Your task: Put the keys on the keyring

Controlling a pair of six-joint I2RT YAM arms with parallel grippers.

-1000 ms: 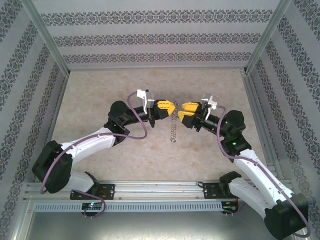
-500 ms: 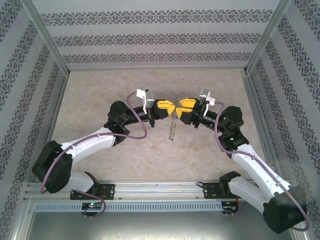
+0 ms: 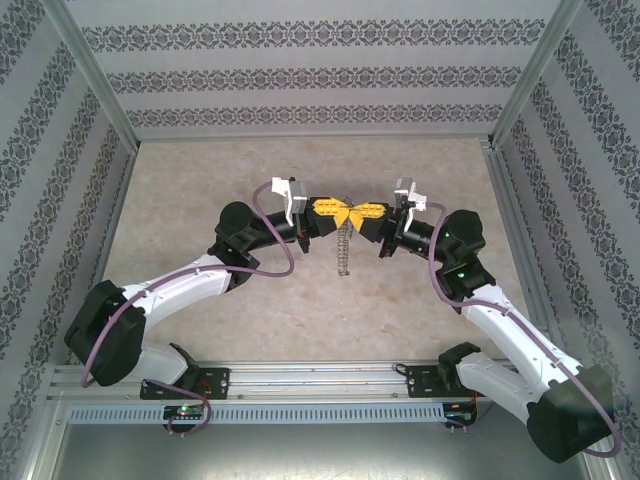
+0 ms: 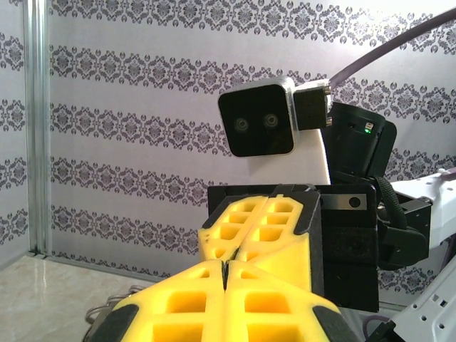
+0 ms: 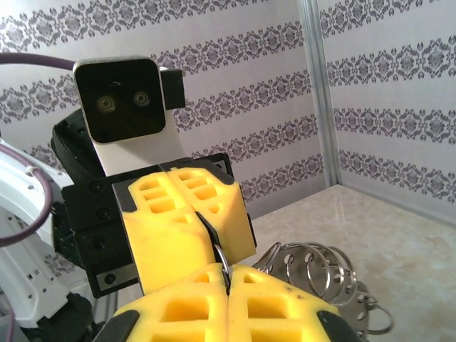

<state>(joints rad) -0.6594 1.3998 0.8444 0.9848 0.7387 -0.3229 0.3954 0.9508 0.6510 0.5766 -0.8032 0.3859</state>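
Observation:
My left gripper and right gripper meet tip to tip above the middle of the table. Both are shut. In the right wrist view a thin silvery arc of the keyring runs from the slit of the left fingers into my right gripper. A string of linked silvery rings hangs from where they meet, and shows as a cluster of loops at the right. In the left wrist view my left gripper is pressed flat, facing the right fingers. The keys are hidden.
The beige tabletop is walled by patterned panels with metal posts at the corners. The arms' mounting rail runs along the near edge. The right wrist camera housing looms close in the left wrist view.
My right gripper has moved left up to the left gripper's tips and gone from open to shut on the ring. The hanging rings have risen slightly. The left arm has stayed still.

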